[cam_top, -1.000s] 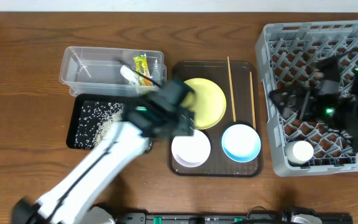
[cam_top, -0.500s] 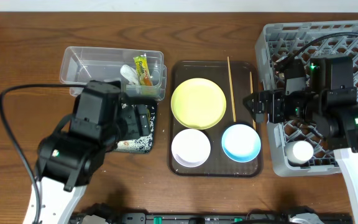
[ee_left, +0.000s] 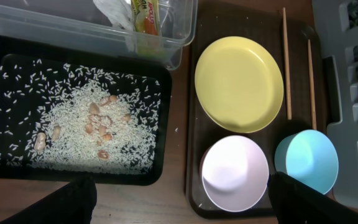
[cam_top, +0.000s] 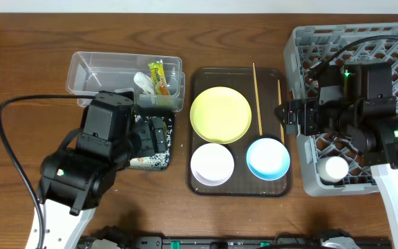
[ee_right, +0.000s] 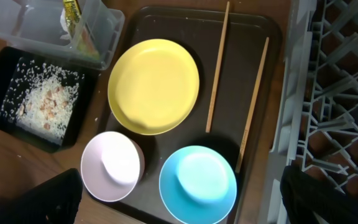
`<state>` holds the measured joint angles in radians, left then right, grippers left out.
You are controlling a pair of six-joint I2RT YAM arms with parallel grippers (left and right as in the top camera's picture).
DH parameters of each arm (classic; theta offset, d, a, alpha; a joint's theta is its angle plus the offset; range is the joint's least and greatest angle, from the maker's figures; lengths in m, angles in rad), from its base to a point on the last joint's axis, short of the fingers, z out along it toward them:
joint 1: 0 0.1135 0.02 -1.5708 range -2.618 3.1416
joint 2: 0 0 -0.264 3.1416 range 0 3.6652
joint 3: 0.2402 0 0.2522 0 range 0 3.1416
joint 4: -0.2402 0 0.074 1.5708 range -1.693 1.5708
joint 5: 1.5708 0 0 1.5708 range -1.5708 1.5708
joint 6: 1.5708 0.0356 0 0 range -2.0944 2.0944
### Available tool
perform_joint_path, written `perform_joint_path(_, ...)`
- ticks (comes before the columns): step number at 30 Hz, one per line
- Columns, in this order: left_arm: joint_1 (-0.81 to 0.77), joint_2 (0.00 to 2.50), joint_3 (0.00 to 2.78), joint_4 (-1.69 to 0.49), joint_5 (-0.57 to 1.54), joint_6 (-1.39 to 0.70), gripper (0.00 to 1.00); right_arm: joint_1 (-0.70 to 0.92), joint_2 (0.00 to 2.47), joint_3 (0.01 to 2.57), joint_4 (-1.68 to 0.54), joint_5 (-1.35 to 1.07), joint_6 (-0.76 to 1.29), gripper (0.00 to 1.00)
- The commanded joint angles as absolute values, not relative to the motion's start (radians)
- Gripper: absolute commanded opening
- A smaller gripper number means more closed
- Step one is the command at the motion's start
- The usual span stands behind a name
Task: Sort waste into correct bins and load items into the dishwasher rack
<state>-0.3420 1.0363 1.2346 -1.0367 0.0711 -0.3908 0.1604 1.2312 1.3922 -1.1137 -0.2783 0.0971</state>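
Here, left hand (cam_top: pixel 159 133) fingers-apart over black tray (ee_left: pixel 157 176); right hand (cam_top: pixel 287 114) fingers-apart beside chopsticks (cam_top: pixel 256 97).

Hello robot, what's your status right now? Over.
Left tool open, empty. Right tool open, empty. Plate, blue bowl, white bowl, chopsticks on brown tray, not yet racked; cup in rack. Nothing blocking them.

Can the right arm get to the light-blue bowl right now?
Probably yes. The right gripper hangs open near the light-blue bowl, which sits uncovered on the brown tray, nothing over it.
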Motion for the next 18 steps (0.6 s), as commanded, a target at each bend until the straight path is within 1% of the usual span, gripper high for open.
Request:
perform_joint_path(1,-0.337,1.024,1.246,-1.040,0.055,-0.374,0.90,0.171,1.233,1.398,-1.115,-0.270,0.084,0.99)
perform_joint_path(7,-0.337,0.934,1.213,-1.048,0.038,-0.358,0.91,0.171,1.233,1.398,-1.115,-0.270,0.084,0.99)
perform_joint_path(11,-0.336,0.854,1.161,-1.001,-0.082,-0.333,0.92,0.171,1.233,1.399,-1.115,-0.270,0.084,0.99)
perform_joint_path(12,-0.333,0.828,1.133,-0.960,-0.104,-0.332,0.93,0.171,1.233,1.399,-1.115,-0.270,0.084,0.99)
perform_joint_path(13,-0.324,0.801,1.100,-0.908,-0.115,-0.325,0.96,0.171,1.233,1.398,-1.115,-0.270,0.084,0.99)
perform_joint_path(15,-0.303,0.745,1.020,-0.773,-0.102,-0.270,0.96,0.171,1.233,1.399,-1.115,-0.270,0.084,0.99)
perform_joint_path(18,-0.276,0.656,0.868,-0.524,-0.003,-0.118,0.96,0.171,1.233,1.399,-1.115,-0.270,0.084,0.99)
